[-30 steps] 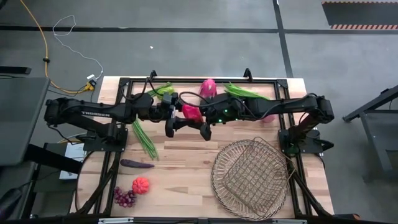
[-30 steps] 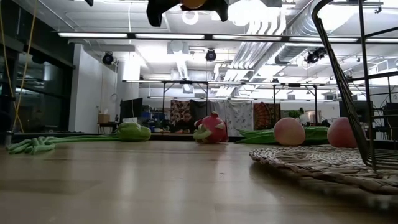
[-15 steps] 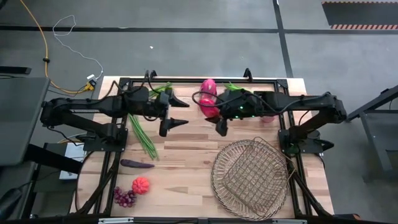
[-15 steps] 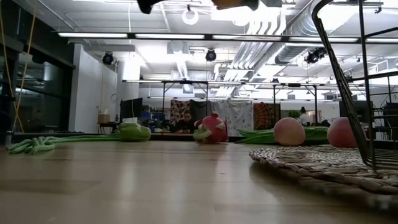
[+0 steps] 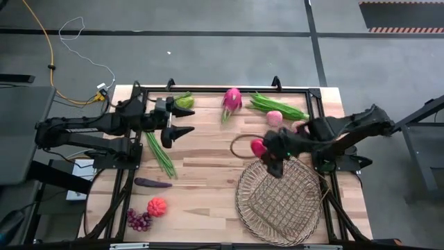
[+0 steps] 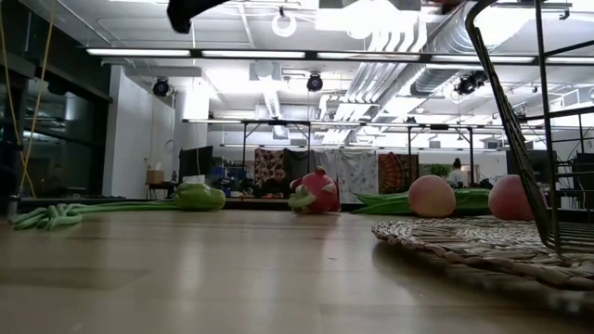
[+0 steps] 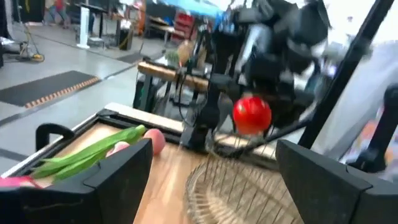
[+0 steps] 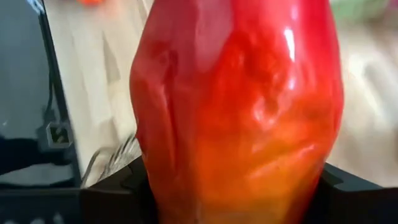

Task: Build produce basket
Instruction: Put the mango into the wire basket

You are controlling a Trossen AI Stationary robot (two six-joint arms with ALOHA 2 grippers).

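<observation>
R gripper [image 5: 266,154]: your fingers clamped on red pepper [image 5: 257,146], at basket [image 5: 280,196] rim.
L gripper [image 5: 182,121]: fingers apart, near table's far edge.

overhead looks down; low view level across table [image 6: 186,278]

The left arm is stretched out high above the left part of the tabletop, its links nearly level. Its end effector [image 5: 182,123] points toward the middle with both dark fingers [image 7: 118,180] spread wide apart and nothing between them. The right arm reaches in from the right side, elbow raised near the edge and forearm angled down and inward. Its end effector [image 5: 265,149] hangs in the air with the fingers [image 8: 112,193] clamped on either side of a red pepper [image 8: 236,112], the jaws partly closed around it.
</observation>
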